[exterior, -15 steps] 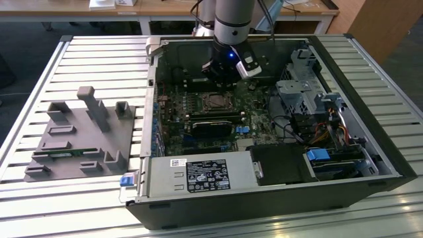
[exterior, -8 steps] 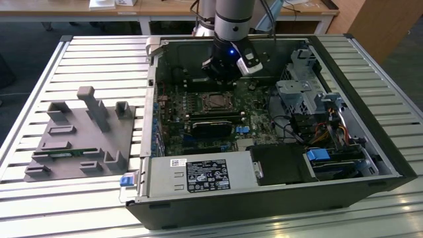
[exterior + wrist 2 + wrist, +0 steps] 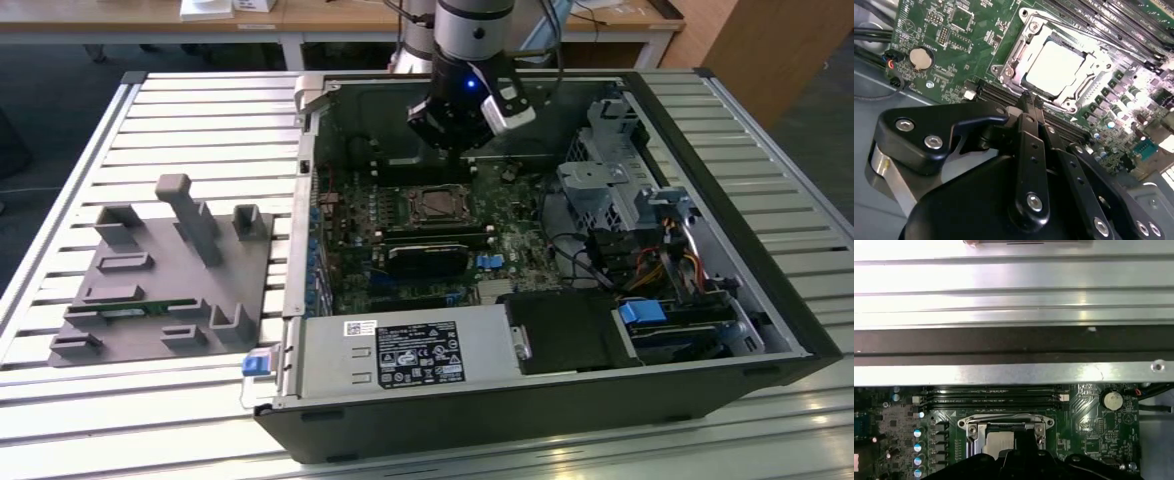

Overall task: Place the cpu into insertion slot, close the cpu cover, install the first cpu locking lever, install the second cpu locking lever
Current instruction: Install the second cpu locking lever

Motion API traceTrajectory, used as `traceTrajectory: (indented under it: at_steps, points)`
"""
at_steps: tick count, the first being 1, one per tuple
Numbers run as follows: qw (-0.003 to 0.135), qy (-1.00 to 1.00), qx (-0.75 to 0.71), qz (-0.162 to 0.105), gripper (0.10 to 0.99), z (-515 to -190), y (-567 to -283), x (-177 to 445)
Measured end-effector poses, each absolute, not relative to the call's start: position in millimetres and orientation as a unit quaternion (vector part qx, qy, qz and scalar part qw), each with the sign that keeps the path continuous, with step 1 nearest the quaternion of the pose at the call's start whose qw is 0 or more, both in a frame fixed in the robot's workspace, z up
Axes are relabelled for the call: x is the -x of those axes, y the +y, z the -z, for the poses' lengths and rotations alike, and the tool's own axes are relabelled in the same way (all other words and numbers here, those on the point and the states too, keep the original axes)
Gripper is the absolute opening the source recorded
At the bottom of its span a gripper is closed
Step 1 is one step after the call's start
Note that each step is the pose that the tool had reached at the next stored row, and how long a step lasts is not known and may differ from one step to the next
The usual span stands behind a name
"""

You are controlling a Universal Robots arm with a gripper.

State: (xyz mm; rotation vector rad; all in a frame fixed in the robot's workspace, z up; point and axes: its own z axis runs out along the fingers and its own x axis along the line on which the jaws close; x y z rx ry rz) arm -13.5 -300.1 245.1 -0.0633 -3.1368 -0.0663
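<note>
Gripper (image 3: 1030,102) closed, fingers pressed together with nothing between them, hanging above the motherboard inside the open computer case (image 3: 747,320) on the slatted tabletop (image 3: 80,150). The cpu (image 3: 1056,67) already sits in the insertion slot (image 3: 1074,102), its pale face showing through the cut-out of the cpu cover (image 3: 1026,42) (cover looks down; lever state not clear). In the second wrist view the socket lies just beyond the fingertips, almost in line with them.
</note>
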Motion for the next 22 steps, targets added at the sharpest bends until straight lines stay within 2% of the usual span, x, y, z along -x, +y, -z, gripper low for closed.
traceTrajectory:
  at_steps: [22]
  points:
    - [0.002, -1.0, 0.015, 0.027, 0.106, -239.3, -341.4, 14.4]
